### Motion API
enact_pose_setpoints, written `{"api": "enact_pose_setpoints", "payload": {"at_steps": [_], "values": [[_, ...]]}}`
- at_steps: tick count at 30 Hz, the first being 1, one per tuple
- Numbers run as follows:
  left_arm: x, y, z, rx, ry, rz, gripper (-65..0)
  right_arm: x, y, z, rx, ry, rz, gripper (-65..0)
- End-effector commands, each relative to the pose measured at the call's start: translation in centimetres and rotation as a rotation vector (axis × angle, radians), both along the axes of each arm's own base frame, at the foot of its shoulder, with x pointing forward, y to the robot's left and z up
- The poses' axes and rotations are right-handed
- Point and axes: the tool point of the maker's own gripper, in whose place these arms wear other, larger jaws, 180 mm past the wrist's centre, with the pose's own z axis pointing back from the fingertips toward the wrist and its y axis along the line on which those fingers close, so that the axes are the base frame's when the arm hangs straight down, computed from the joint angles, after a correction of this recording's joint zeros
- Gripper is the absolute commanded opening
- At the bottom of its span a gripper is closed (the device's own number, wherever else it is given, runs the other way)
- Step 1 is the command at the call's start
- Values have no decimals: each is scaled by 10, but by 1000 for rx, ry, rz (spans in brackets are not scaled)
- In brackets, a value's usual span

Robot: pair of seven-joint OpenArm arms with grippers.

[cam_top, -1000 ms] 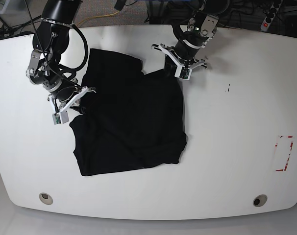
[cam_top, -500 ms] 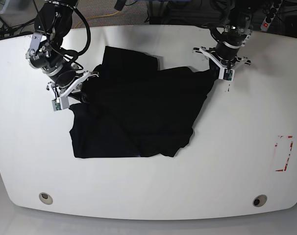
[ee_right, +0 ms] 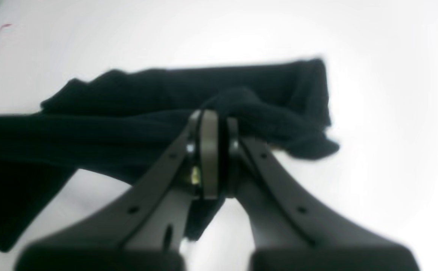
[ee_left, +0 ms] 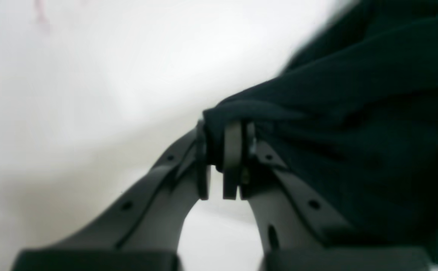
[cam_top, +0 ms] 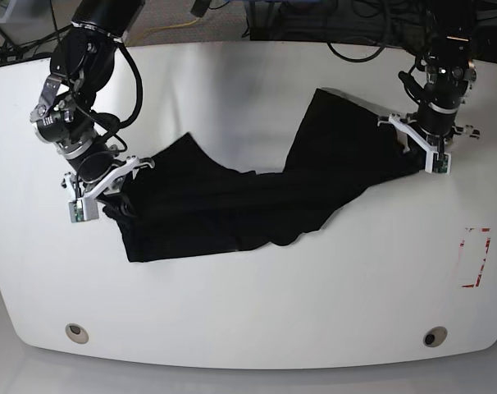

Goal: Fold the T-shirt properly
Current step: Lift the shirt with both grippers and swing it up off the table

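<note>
At left centre of the base frame, the right hand [cam_top: 109, 190] is clamped on one end of the black T-shirt [cam_top: 257, 201]. The shirt stretches in a rumpled band across the middle of the white surface [cam_top: 248, 312]. At upper right, the left hand [cam_top: 419, 154] pinches its other end, jaws closed on fabric.
</note>
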Motion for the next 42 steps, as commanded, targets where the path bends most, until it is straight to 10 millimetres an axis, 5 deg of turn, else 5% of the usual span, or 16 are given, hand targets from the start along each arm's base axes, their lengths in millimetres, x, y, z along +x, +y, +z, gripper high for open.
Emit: {"api": "enact_pose_setpoints", "payload": {"at_steps": [1,14,21,27,34,38,42], "values": [[12,14,21,58,-53,7,-650,16,-6,25,-30,-83,-19,-650],[75,45,117,221,-253,-12,-650,82,-24,73,-1,-185,-43,-650],[111,47,191,283,-325,-22,-650,122,-36,114,-12,-245,-57,-650],[133,41,269,326,-444,-21,-650,159,-26,181,-51,-342,0,-650],[137,35,339,400,-548,-33,-650,172,-19,264,-168,-486,27,-650],[135,33,358,459,-576,-57,-650,172,-9,291,-223,-543,58,-650],[138,23,351,514,-543,-115,-650,169,-22,285,-239,-528,43,-650]]}}
